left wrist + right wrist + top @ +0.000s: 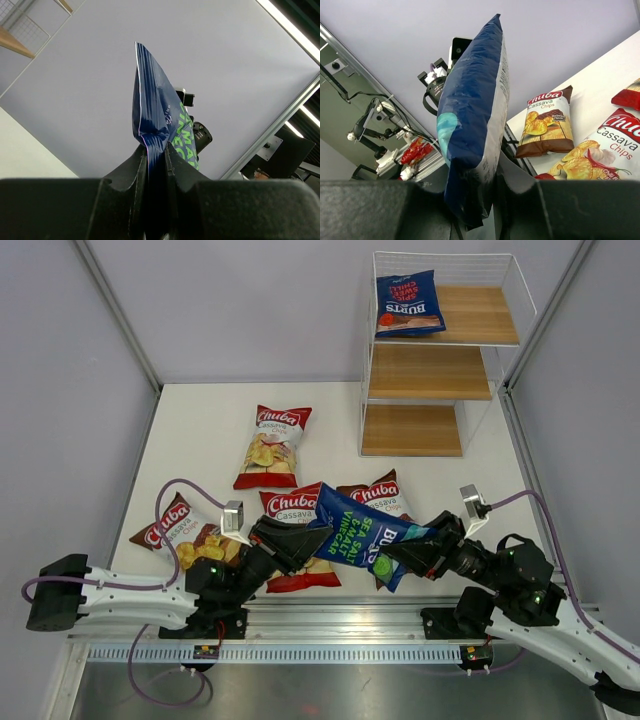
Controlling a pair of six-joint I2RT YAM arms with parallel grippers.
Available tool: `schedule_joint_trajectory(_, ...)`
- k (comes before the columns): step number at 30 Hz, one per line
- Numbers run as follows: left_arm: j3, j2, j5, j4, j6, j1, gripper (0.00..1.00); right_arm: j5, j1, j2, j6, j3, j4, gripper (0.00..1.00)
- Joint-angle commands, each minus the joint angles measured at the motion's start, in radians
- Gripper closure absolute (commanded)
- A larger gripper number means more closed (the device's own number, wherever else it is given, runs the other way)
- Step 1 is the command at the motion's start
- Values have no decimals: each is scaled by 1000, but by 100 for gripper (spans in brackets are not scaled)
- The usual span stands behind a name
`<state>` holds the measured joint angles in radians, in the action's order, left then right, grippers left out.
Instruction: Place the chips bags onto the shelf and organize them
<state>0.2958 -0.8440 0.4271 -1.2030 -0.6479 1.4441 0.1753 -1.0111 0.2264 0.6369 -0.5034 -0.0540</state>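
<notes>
At the near edge of the bench (pixel 200 430), the left arm (pixel 130 590) and right arm (pixel 560 620) reach in toward each other, sharing one dark-blue Burts bag (pixel 355 538). The left jaws are pinched almost together on the crimped seam at one end of it, the foil puckered between them. The right jaws are clamped on the opposite end, with the bag's body bulging out past them. The bag stretches crosswise between the two arms, its green lettering facing up. Under and just behind it lie a red-and-white Chuba bag (pixel 295 540) and a further Chuba bag (pixel 378 496), both partly covered. To the left, a brown Chuba bag (pixel 180 530) lies flat, with the left arm crossing its near corner. Farther back, well apart from these, a second red-and-white Chuba bag (pixel 270 447) lies alone. At the far right stands the shelf (pixel 430 372); its top tier carries a second Burts bag (pixel 410 305), lying on the left part of the board.
</notes>
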Motion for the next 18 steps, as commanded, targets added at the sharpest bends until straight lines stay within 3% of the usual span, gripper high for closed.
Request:
schedule_joint_trajectory(1,-10,34,101,-245,54,-8,95,-140,5,-42,-16,-43,-158,80)
schedule_joint_trajectory(7,-33,25,125,-271,60,-8,92,-166,6,-35,-16,-69,-133,84)
schedule_joint_trajectory(10,-18,95,176,-155,88,-8,72,-169,6,-15,-19,-104,-80,89)
schedule_joint_trajectory(11,-9,121,196,-106,106,-8,63,-169,6,-7,-19,-115,-61,90)
schedule_joint_trajectory(12,3,191,249,-43,109,-8,48,-209,5,16,-23,-129,-20,91)
schedule_joint_trajectory(13,31,229,278,97,105,-8,41,-220,6,27,-22,-147,-6,91)
schedule_joint_trajectory(15,58,334,372,222,102,-10,23,-259,6,62,-11,-152,-9,92)
schedule_joint_trajectory(18,133,443,529,539,33,-13,12,-333,5,129,-11,-200,-26,92)
